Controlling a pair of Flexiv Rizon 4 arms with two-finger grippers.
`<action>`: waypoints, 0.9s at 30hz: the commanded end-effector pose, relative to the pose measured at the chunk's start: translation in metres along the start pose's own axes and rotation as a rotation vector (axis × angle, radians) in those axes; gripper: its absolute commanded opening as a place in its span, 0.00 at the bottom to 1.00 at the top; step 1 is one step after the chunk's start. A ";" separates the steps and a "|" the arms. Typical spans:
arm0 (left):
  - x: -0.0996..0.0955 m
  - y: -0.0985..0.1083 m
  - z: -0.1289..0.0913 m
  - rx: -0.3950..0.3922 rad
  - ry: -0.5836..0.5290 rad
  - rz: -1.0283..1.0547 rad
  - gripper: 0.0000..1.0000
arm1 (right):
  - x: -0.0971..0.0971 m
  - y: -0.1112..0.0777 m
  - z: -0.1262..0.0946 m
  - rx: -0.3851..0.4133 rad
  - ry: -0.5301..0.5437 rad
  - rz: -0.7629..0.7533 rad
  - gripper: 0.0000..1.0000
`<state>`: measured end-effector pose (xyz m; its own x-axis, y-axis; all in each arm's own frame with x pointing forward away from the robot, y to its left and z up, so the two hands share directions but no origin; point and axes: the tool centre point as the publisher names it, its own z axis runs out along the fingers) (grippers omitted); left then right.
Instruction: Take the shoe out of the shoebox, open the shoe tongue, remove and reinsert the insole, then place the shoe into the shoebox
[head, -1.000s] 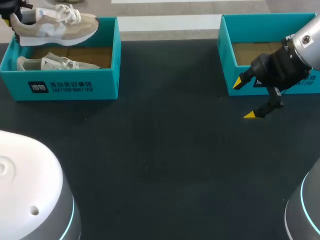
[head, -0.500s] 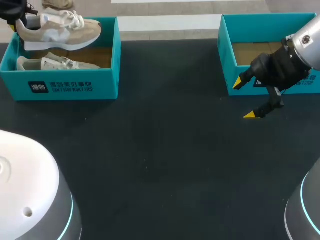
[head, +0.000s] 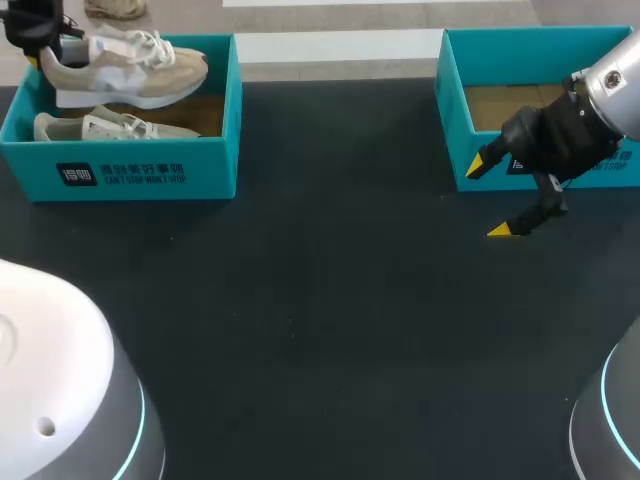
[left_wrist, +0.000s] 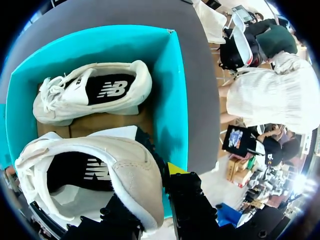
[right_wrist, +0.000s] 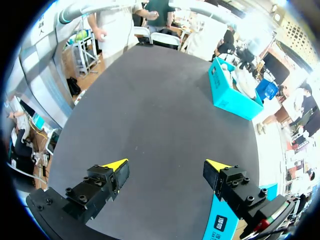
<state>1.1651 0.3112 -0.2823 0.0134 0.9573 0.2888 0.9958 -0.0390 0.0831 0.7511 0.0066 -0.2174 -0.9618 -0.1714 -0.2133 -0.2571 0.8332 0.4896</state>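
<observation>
Head view: the shoebox (head: 120, 165) stands at the far left edge of the worktop (head: 320, 300). The left gripper (head: 38, 45) is over the shoebox's left end, clamped on the heel of a beige shoe (head: 135, 68). The shoe hangs level above the shoebox's rim, toe toward its right wall. The other shoe (head: 100, 127) lies inside on the floor, along the front wall. Well to the right of the shoebox, across a wide bare stretch of worktop, sits a second box (head: 455, 110). The right gripper (head: 490, 198) hangs at its front wall, fingers spread wide, holding nothing.

Left wrist view: the left gripper (left_wrist: 150, 205) pinches the shoe (left_wrist: 95, 185) at its heel collar, one finger inside, one outside. Beyond it, the other shoe (left_wrist: 90, 92) lies in the shoebox (left_wrist: 172, 100), close to one long wall.

Right wrist view: the right gripper (right_wrist: 166, 170) is open, only bare worktop (right_wrist: 150, 110) between its tips. The shoebox (right_wrist: 232, 97) sits far ahead at the worktop's edge, and the second box (right_wrist: 217, 220) is just beside one finger.
</observation>
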 end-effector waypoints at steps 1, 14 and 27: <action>-0.001 0.013 0.011 0.015 -0.004 -0.005 0.00 | 0.000 0.000 0.001 0.002 0.000 0.000 1.00; -0.009 0.024 0.034 0.025 -0.012 0.002 0.00 | 0.000 0.000 0.001 0.002 0.000 0.000 1.00; -0.021 0.029 0.055 0.062 -0.028 0.008 0.00 | 0.000 0.000 0.001 0.002 0.000 0.000 1.00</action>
<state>1.1880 0.3051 -0.3341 0.0212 0.9641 0.2648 0.9988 -0.0322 0.0372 0.7511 0.0067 -0.2174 -0.9618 -0.1714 -0.2133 -0.2571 0.8332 0.4896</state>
